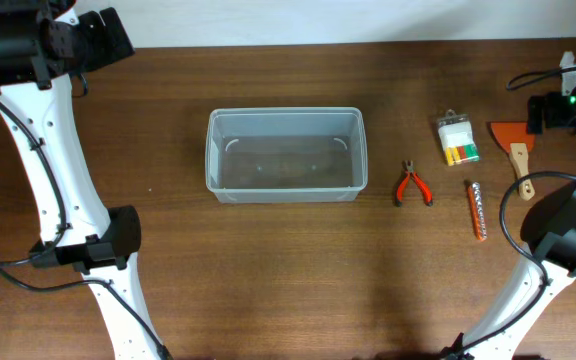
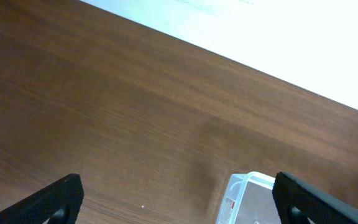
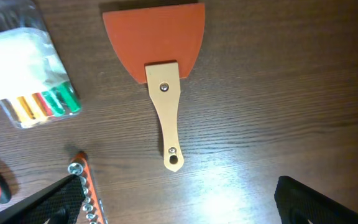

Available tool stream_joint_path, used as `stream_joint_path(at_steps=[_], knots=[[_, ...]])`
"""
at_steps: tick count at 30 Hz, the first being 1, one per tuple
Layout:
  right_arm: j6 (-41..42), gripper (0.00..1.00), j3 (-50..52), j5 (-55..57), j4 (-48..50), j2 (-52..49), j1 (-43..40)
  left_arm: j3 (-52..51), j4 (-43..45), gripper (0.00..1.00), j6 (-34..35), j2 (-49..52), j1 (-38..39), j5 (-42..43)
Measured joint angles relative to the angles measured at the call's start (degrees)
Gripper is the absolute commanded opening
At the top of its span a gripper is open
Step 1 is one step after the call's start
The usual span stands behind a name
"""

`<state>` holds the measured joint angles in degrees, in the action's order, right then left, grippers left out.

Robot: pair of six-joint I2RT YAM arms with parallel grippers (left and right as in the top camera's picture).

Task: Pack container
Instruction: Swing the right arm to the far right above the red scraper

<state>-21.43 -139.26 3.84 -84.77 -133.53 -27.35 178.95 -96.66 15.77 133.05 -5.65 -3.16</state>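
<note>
Right gripper (image 3: 179, 190) hangs with its jaws spread wide and empty, just above the scraper (image 3: 160, 81), far to the right of the container (image 1: 286, 113). Left gripper (image 2: 178, 190) is spread the same way and holds nothing. It hangs beyond the container's far-left corner, over bare table (image 1: 268, 280).

The container sits mid-table with its long side across, and it looks empty, so I judge that packing has not begun. Four items lie in a loose group to its right, none touching another. The pliers (image 1: 413, 186) are nearest the container, then the pen pack (image 1: 458, 140) and an orange rod (image 1: 477, 210), with the scraper farthest out. All four are left to go in.

The container's mouth is open with nothing over it, and it looks broad enough for each item. The scraper lies flat with bare wood along both sides of its handle, so the fingers should be able to straddle it. The pen pack lies near the blade on the container side, and the rod lies near the handle's tip. The table's far edge runs well behind the container.
</note>
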Motion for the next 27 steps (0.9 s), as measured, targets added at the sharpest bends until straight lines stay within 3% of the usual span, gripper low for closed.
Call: stream_joint_path(at_steps=[14,27], knots=[[-1.07,0.99,1.20,0.44,2.91,-6.23,0.00,0.00,0.00,0.99,0.00,0.00,0.00,0.00],[-1.53,0.99,10.88,0.44,10.51,-6.36,-0.42,0.00,0.00,0.99,0.00,0.00,0.00,-0.02]])
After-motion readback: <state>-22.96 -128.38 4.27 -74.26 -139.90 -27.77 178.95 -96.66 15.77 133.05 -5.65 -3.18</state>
